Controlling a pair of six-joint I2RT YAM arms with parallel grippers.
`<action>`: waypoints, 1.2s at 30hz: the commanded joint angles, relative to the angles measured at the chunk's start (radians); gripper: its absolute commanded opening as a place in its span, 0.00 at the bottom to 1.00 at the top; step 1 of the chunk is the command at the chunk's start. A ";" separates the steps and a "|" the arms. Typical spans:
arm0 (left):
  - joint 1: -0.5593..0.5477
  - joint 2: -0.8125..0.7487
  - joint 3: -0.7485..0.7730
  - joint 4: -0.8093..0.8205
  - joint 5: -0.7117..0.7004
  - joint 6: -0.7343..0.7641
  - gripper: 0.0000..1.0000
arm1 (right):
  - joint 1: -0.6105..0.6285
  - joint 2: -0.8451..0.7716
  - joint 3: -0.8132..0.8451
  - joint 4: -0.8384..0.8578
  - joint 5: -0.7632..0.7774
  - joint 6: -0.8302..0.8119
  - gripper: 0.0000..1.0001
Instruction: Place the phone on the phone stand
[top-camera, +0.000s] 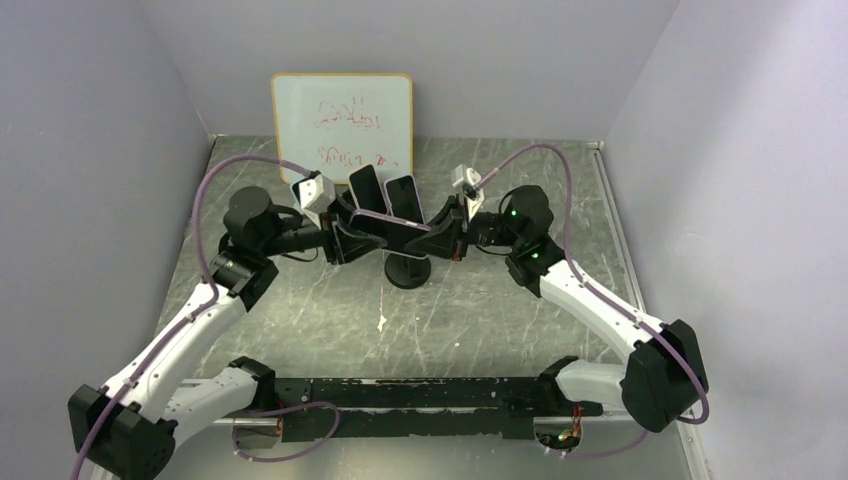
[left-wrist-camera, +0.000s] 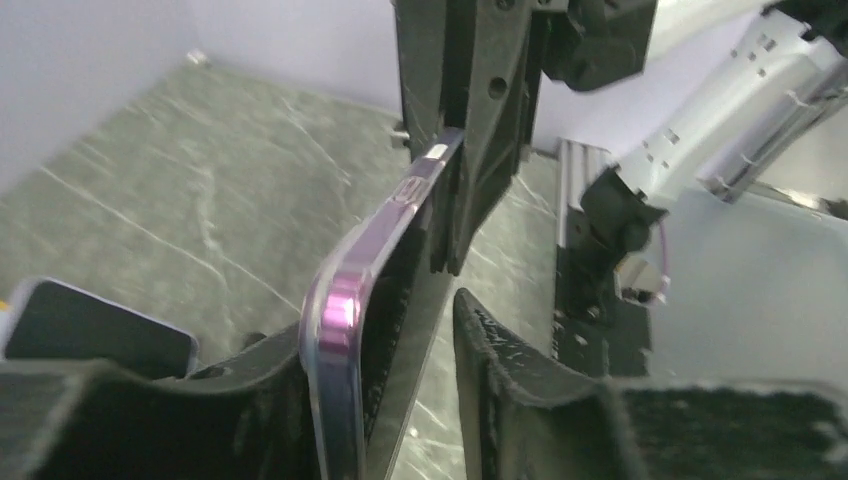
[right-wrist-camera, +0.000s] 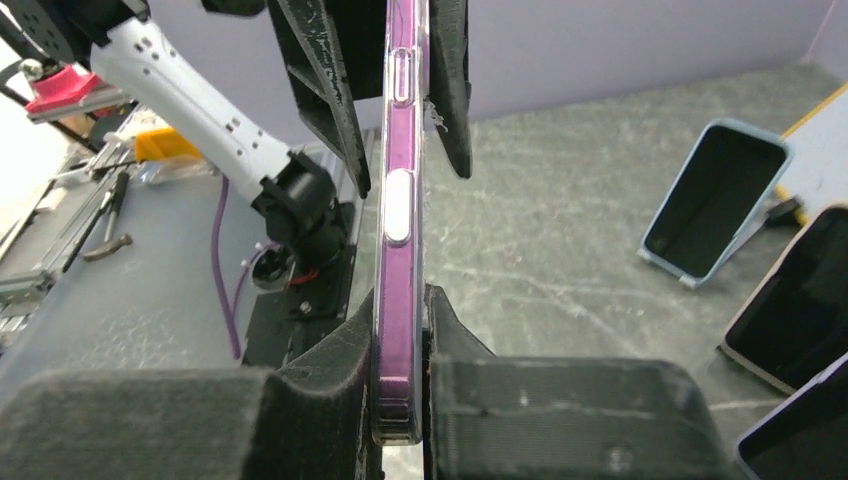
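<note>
A phone in a purple case (top-camera: 390, 222) hangs tilted between my two grippers, just above the black phone stand (top-camera: 407, 272) at the table's middle. My right gripper (top-camera: 445, 235) is shut on its right end; in the right wrist view both pads press the phone's edge (right-wrist-camera: 400, 200) at the gripper (right-wrist-camera: 400, 330). My left gripper (top-camera: 352, 238) surrounds the left end. In the left wrist view the phone (left-wrist-camera: 345, 300) leans on one finger, and a gap shows to the other finger (left-wrist-camera: 500, 360), so the left gripper (left-wrist-camera: 400, 340) is open.
Three other phones (top-camera: 367, 187) (top-camera: 403, 195) lean upright behind the stand, in front of a small whiteboard (top-camera: 342, 120). The right wrist view shows a blue-cased phone (right-wrist-camera: 715, 200) and two dark ones (right-wrist-camera: 800, 300) to the right. Grey walls enclose the table.
</note>
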 joint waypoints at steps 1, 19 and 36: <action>0.005 0.042 -0.017 -0.137 0.177 0.086 0.39 | -0.008 0.020 0.034 -0.138 -0.069 -0.066 0.00; -0.008 -0.052 -0.248 0.621 0.244 -0.296 0.05 | -0.007 -0.020 -0.150 0.346 0.160 0.163 0.63; -0.007 0.021 -0.254 0.882 0.162 -0.446 0.05 | 0.004 0.087 -0.106 0.449 0.092 0.249 0.50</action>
